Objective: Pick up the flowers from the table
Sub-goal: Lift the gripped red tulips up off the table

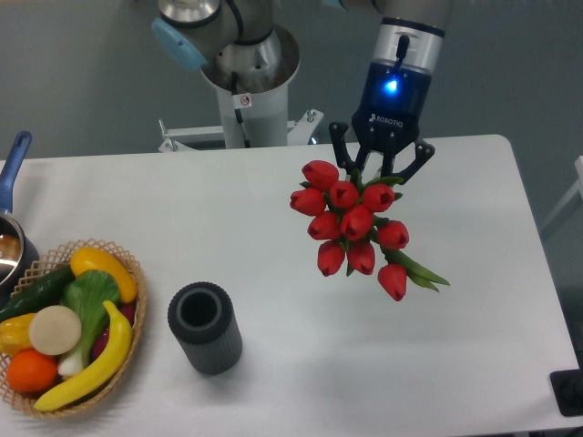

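The flowers (353,225) are a bunch of red tulips with green leaves, hanging in the air above the white table (273,191), heads toward the camera. My gripper (381,173) is shut on their stems, right above the heads, over the table's right half. The stems are mostly hidden behind the heads and the fingers. One tulip and a green leaf stick out at the lower right.
A dark cylindrical vase (204,327) stands at the front left of the middle. A wicker basket (127,273) of fruit and vegetables sits at the left edge. A pot with a blue handle (13,164) is at the far left. The robot base (244,82) stands behind the table.
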